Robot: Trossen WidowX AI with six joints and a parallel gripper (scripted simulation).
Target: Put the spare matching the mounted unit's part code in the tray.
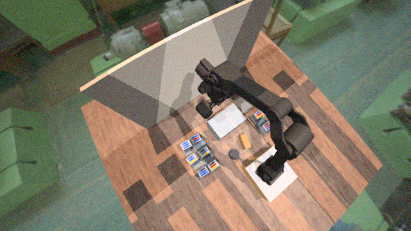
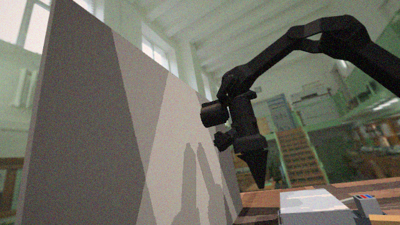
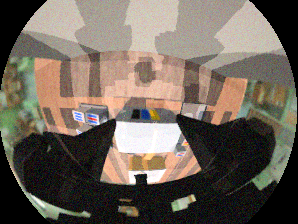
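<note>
Holding nothing with the claw wide, near the mounted unit; apparently reading its black-blue-yellow code. Next, probably match it among spares farther off, left in the wrist view.

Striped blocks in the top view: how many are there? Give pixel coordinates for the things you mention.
8: six striped blocks [image 1: 191, 159] [image 3: 92, 118] left of the white-topped box [image 1: 228, 119] [image 2: 312, 201] [image 3: 142, 137], two more [image 1: 258, 114] [image 2: 365, 197] [image 3: 180, 153] right of it. The arm [image 1: 257, 93] [image 2: 269, 59] may hide others.

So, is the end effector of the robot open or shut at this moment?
Open: in the wrist view the two fingers of the end effector stand wide apart, with nothing held between them.
</note>
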